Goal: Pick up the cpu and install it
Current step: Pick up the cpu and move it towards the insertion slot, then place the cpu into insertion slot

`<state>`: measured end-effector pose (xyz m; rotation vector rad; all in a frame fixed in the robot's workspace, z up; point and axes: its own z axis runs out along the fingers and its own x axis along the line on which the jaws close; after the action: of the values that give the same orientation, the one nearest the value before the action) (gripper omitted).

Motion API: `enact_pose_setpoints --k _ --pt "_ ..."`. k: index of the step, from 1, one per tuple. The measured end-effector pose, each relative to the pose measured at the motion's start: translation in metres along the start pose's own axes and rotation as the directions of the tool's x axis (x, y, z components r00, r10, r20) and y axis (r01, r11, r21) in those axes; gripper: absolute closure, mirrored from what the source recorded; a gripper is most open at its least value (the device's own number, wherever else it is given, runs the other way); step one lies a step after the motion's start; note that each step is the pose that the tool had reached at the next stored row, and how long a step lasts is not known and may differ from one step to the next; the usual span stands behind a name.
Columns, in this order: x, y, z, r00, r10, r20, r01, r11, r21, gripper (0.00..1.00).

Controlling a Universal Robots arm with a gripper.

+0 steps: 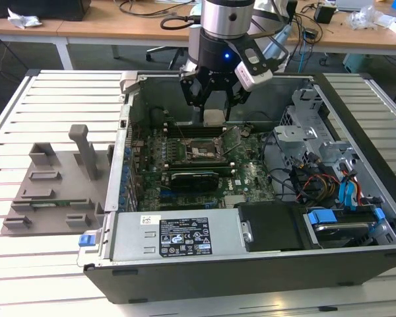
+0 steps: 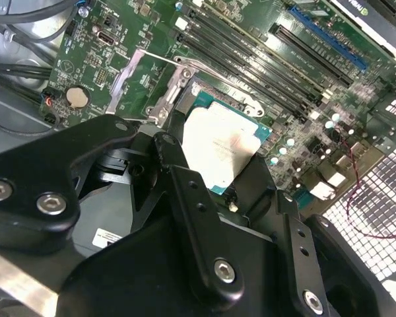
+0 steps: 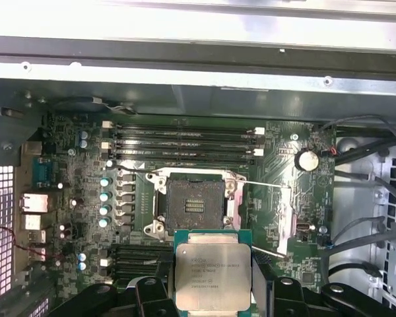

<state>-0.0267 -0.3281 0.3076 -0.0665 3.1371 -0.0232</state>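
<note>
Pale slatted tabletop (image 1: 26,264) carries an open dark metal computer case (image 1: 204,277) in the exterior view, with wooden desks behind. Inside lies the green motherboard (image 1: 251,178), its black square socket (image 1: 199,153) uncovered. The black gripper (image 1: 213,113) hangs over the board just beyond the socket, its fingers drawn narrow on the cpu (image 1: 213,118), a small flat square chip with a silver-grey metal top. Well away from the socket, outside the case on the exterior view's left, sits a grey plastic holder tray (image 1: 53,191)

In the second wrist view the cpu (image 2: 219,148) shows its pale top and green edge, clamped between black fingers (image 2: 185,195), with the socket's silver metal bracket (image 2: 168,92) close beside it

In the first wrist view the cpu (image 3: 212,277) lies level just beside the socket (image 3: 193,203), not over its opening, a finger (image 3: 152,296) at either side
</note>
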Motion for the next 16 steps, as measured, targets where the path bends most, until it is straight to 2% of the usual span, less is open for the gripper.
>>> enact_pose_setpoints --k 16 --pt "0.0000 0.0011 0.0011 1.0000 0.000 0.0000 0.000 1.0000 0.0001 0.45"
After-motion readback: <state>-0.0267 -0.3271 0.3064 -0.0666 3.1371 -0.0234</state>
